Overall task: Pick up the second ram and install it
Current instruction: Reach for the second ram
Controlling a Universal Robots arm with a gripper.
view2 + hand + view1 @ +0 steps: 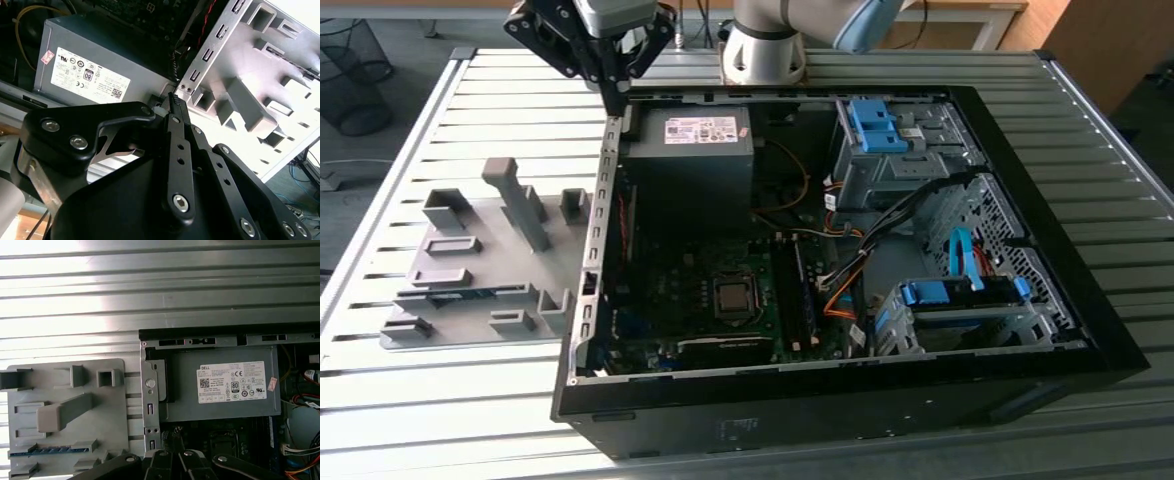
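Second ram (blue-green) in grey holder

Slatted metal bench with a grey holder tray beside an open computer case.
The second ram lies on edge in a low slot of the tray, between small grey blocks and apart from the gripper. Inside the case, a grey power supply with a white label sits against the perforated metal wall. The gripper's black links are over that wall, between tray and motherboard.
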